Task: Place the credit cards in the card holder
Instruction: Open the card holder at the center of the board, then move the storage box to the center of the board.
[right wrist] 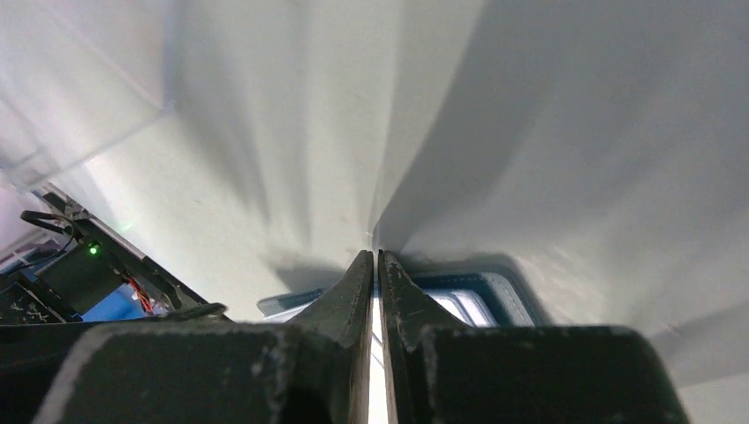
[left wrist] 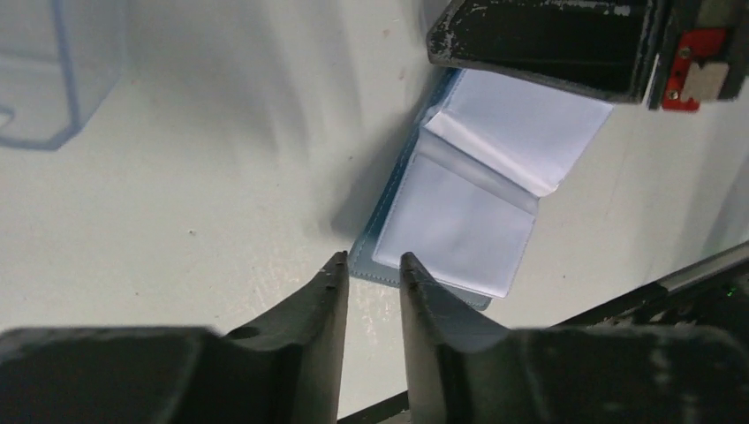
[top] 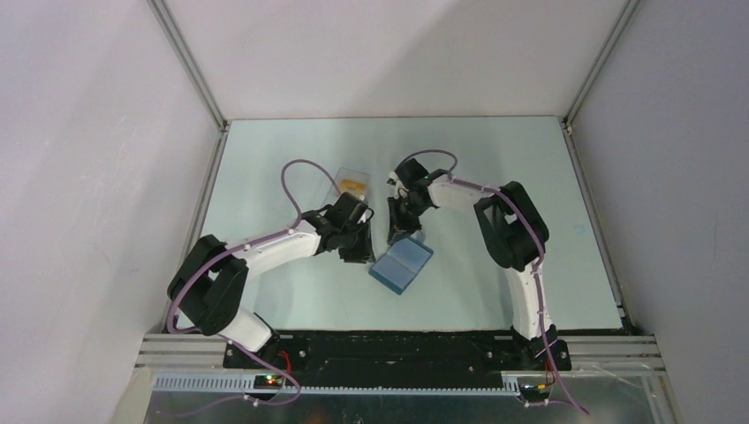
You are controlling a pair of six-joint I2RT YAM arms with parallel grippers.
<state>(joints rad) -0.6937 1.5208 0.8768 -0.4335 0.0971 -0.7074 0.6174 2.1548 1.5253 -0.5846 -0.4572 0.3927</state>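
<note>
The blue card holder (top: 402, 265) lies open in the middle of the table, pale panels up. In the left wrist view (left wrist: 459, 230) its far pale leaf curls up towards my right gripper (left wrist: 539, 44). My right gripper (top: 404, 231) points down at the holder's far edge. In its own view (right wrist: 377, 253) the jaws are pressed nearly together on a thin pale strip, with the holder (right wrist: 495, 296) behind them. My left gripper (top: 359, 252) is slightly open and empty, its tips (left wrist: 371, 263) just short of the holder's near corner. One orange credit card (top: 353, 185) lies behind my left gripper.
The orange card rests in a clear plastic box (top: 364, 175), which also shows in the left wrist view (left wrist: 44, 88). Grey walls and metal rails enclose the table. The black base rail (top: 397, 349) runs along the near edge.
</note>
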